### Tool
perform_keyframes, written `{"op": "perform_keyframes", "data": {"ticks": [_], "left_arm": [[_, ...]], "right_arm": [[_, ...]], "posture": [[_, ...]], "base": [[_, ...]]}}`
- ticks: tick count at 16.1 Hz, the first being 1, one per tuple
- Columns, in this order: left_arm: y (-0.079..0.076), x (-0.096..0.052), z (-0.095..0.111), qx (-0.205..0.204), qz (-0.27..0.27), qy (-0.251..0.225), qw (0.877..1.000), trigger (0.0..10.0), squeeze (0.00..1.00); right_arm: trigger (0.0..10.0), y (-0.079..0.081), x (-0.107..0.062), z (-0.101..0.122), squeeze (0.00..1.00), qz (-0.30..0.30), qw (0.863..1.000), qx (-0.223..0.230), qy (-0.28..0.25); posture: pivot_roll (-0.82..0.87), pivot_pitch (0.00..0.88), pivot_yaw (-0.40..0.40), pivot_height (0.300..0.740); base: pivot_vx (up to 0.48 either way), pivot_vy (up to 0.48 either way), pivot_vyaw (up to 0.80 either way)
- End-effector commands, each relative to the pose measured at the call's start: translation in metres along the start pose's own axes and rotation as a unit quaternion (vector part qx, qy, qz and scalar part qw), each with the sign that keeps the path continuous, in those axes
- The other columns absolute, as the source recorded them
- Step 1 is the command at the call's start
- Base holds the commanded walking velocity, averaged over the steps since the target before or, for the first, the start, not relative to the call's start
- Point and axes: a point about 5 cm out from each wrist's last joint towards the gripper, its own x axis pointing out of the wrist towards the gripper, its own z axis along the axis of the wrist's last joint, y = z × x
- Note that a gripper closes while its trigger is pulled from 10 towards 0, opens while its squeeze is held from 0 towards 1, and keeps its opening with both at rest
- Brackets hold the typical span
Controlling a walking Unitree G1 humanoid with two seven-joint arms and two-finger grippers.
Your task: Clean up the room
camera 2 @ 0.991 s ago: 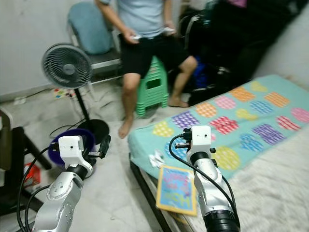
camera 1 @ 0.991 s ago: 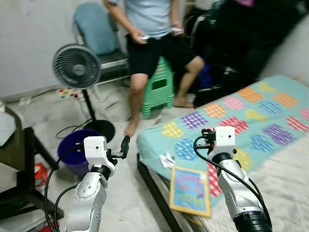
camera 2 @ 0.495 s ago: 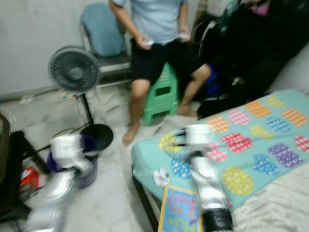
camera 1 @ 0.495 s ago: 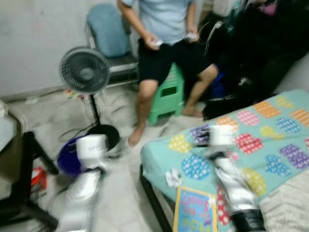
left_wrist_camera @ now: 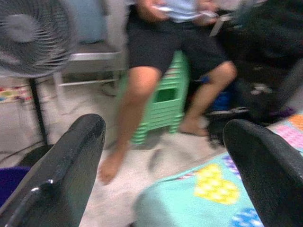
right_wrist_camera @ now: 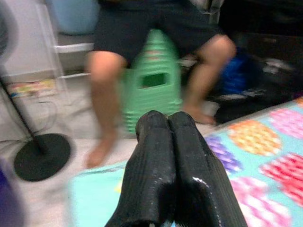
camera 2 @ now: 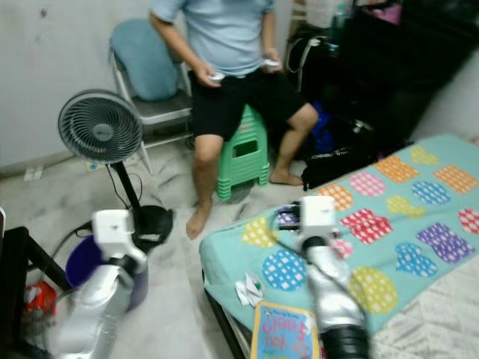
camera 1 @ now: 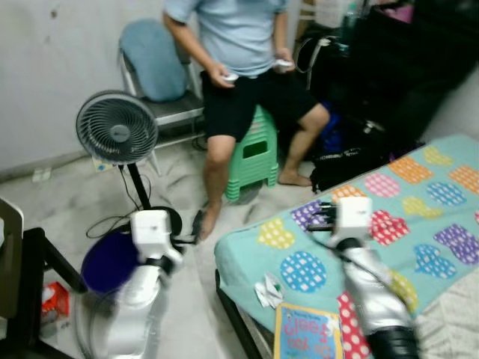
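A crumpled white wrapper (camera 1: 268,290) lies on the teal dotted bed cover (camera 1: 419,224) near its front corner. A colourful children's book (camera 1: 308,335) rests at the bed's edge just below it. A purple bin (camera 1: 107,262) stands on the floor by my left arm. My left gripper (camera 1: 196,224) is raised over the floor between bin and bed; its fingers (left_wrist_camera: 61,175) stand wide open and hold nothing. My right gripper (camera 1: 320,217) hovers above the bed cover, and its fingers (right_wrist_camera: 156,142) are pressed together, shut on nothing.
A person sits on a green stool (camera 1: 254,149) straight ahead, feet on the floor. A standing fan (camera 1: 116,129) and a blue-backed chair (camera 1: 153,60) are at the left. Black bags (camera 1: 367,112) crowd the back right. A dark table (camera 1: 30,262) and a red packet (camera 1: 52,299) sit at far left.
The whole picture has shifted and sharpened again as the camera moved. Both arms stay raised in front, and the person remains seated.
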Motion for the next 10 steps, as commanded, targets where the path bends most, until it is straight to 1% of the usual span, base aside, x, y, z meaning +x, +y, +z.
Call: {"op": "perform_keyframes", "data": {"ticks": [1, 10], "left_arm": [[-0.0049, 0.0022, 0.0009, -0.001, -0.001, 0.000, 1.000, 10.0, 0.00], [-0.0074, 0.0027, 0.0008, -0.003, -0.007, -0.001, 1.000, 10.0, 0.00]], "right_arm": [[10.0, -0.0106, -0.0012, 0.0025, 0.00, -0.014, 1.000, -0.008, -0.004], [10.0, -0.0106, -0.0009, 0.0027, 0.00, -0.013, 1.000, -0.009, -0.004]], "posture": [[-0.08, 0.000, -0.016, 0.740], [-0.08, 0.000, -0.017, 0.740]], "base": [[0.000, 0.000, -0.80], [0.000, 0.000, -0.80]]}}
